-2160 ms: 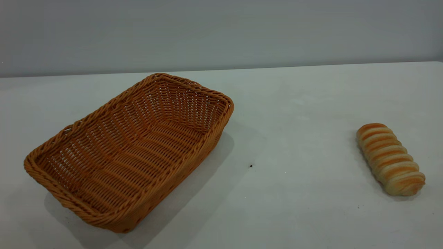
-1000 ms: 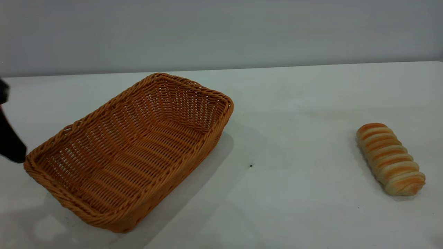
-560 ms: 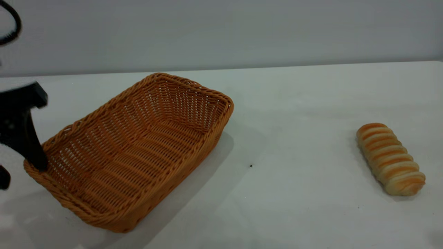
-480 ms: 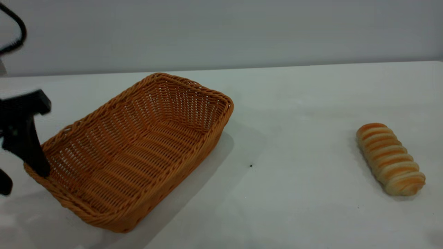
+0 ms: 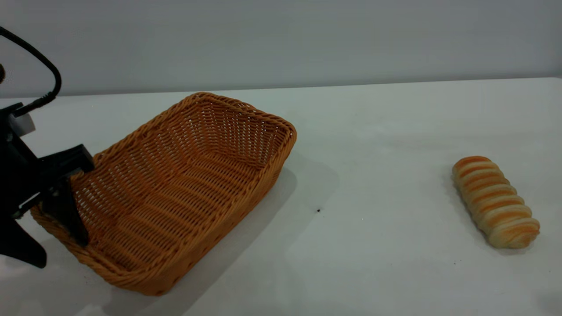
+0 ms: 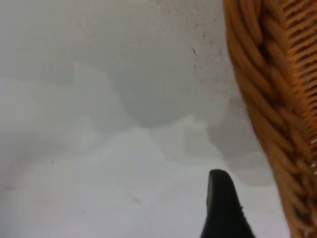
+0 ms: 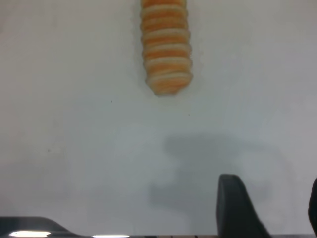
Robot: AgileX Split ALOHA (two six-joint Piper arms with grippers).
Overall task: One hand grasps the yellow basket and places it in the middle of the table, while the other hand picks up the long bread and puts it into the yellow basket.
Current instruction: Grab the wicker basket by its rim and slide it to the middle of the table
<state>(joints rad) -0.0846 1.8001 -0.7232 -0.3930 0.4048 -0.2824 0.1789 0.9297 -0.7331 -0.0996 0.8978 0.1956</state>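
Pincer on left arm (image 5: 57, 243), black w/ two tapering fingers, is spread apart and straddles the near-left short rim of the big orange-tan woven wicker basket (image 5: 184, 175): one finger (image 5: 70, 215) inside the basket wall, the other outside, low by the tabletop. Not clamped yet, as far as I can judge.

Doing this step well, imo: sink until the braided rim sits deep btwn the fingers, then close squarely across the wall, not on the flared slope where it could slip. Basket is wide and held at one end only, so drag or lift low and slow toward table centre; a fast swing would likely twist it in the grip.

Basket sits on the left part of the plain white table (image 5: 373, 131), angled, empty. Small ridged loaf striped golden-orange and cream (image 5: 495, 202) lies well apart at the right, untouched.

Views differ: exterior shows both fingers and the whole layout but no right arm. Left wrist view shows only the outside finger (image 6: 223, 208) just beside the braided rim (image 6: 267, 119), w/ bare table btwn them. Right wrist view shows the loaf (image 7: 166, 47) ahead and the right pincer hovering clear of it, one fingertip (image 7: 237, 208) plus a sliver of the other, apart.
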